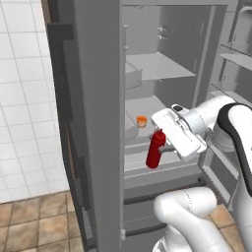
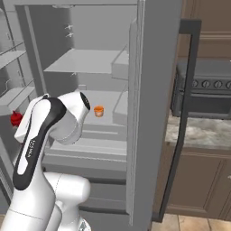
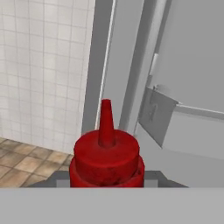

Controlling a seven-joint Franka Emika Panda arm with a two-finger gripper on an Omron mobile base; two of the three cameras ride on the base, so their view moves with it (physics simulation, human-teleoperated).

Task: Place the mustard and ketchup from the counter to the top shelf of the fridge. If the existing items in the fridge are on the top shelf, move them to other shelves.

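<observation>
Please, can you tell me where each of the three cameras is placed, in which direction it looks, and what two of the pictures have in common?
Left base view: behind the arm on its left, looking forward and down into the open fridge; the white arm rises at lower right, its gripper holding the red ketchup bottle.
Right base view: behind on the right, facing the same fridge; the arm fills the lower left.
Hand view: on the hand, looking along the gripper at the bottle's cap, with tiled wall beyond.
Both base views share the small orange cup on a middle shelf.

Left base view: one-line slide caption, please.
White arm's gripper holds a red ketchup squeeze bottle at the open grey fridge, small orange cup inside.
</observation>
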